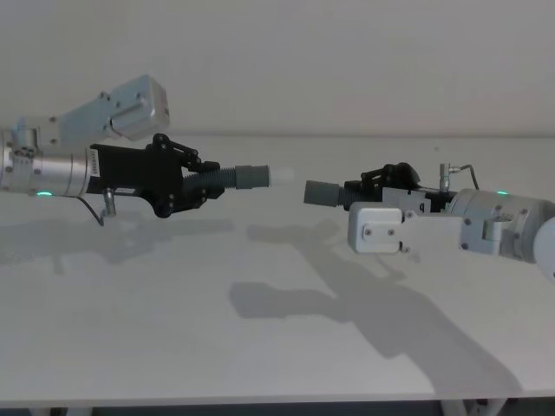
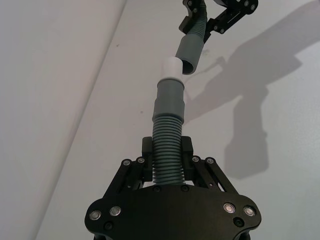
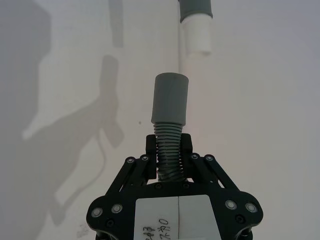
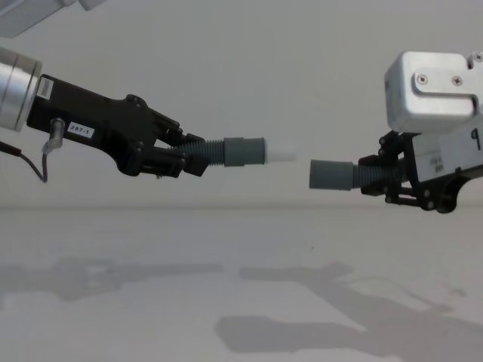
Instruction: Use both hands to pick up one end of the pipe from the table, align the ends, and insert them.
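Left end effector, left of centre in the chest view, is clamped on the corrugated body of the left hose; its grey cuff carries a white tip pointing right. A white label on this end effector reads "287-1".

Right end effector, at right, is clamped on the right hose; its plain cuff faces the tip, a gap between them.

Both hoses are held above the bench.

Plain pale wall behind, perhaps a white leg under the front edge.
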